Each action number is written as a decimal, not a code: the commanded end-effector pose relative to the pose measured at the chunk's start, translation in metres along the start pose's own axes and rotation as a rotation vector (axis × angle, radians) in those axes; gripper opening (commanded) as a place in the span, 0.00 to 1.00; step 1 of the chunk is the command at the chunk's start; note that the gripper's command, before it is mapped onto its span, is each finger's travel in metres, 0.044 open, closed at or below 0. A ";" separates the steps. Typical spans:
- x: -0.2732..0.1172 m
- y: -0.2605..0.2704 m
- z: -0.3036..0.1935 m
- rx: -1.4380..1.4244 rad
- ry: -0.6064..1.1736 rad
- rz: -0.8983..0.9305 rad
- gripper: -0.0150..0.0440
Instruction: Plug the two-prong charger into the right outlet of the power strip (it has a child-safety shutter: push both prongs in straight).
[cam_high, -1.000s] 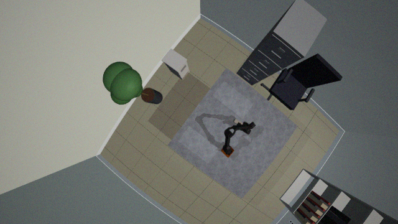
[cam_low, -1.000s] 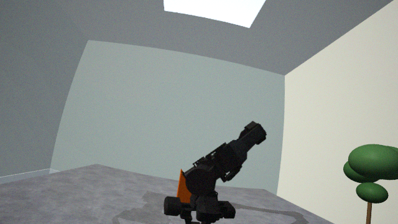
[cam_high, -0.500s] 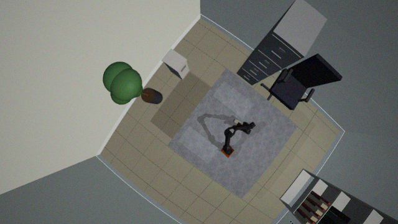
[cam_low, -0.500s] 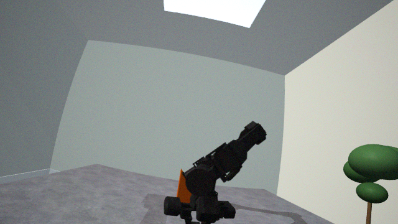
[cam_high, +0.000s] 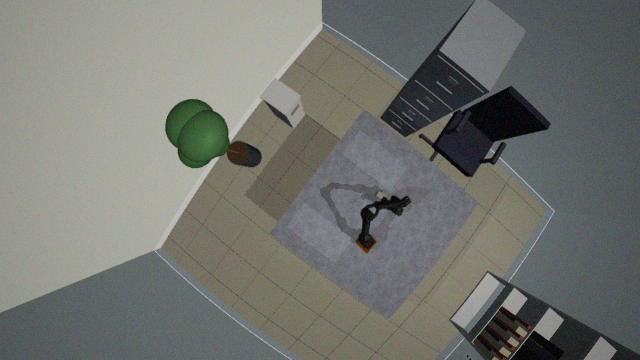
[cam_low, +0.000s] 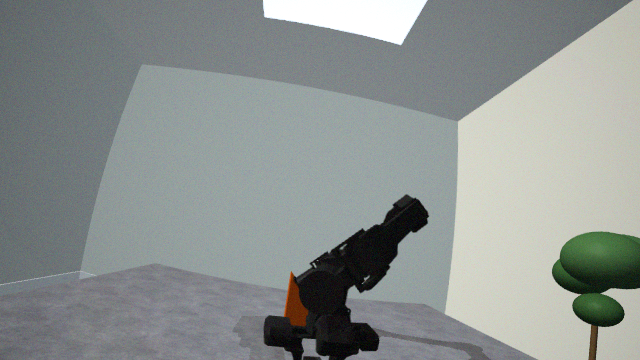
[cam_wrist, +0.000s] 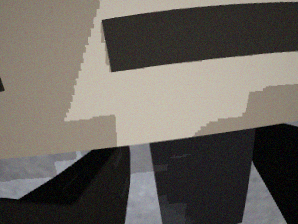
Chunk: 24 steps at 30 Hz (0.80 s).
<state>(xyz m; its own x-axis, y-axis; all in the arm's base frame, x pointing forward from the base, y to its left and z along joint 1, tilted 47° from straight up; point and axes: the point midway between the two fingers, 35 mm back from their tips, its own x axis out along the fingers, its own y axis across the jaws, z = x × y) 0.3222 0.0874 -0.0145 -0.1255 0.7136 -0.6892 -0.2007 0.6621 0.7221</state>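
Note:
The power strip looks like a beige block with dark panels, and fills the upper wrist view. In the top view a small pale patch shows beside the arm. The charger looks like a dark grey block at the strip's lower edge in the wrist view. Its prongs and end are hidden, so how far they are in cannot be told. My gripper is partly open around the charger. A gap shows between the left finger and the charger. Contact on the right cannot be told. The fingers cannot be made out in the top and exterior views.
The arm's orange base stands on a grey mat. An office chair, a drawer cabinet, a small white cabinet, a potted plant and a shelf stand around the mat.

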 end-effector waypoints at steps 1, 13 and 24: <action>0.000 0.000 0.000 -0.002 -0.001 -0.001 0.83; 0.000 0.000 -0.002 -0.004 -0.004 -0.001 1.00; 0.000 0.000 -0.005 -0.007 -0.009 -0.001 1.00</action>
<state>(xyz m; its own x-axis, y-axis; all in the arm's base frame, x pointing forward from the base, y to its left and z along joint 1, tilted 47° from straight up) 0.3186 0.0862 -0.0152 -0.1176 0.7136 -0.6906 -0.2031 0.6635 0.7201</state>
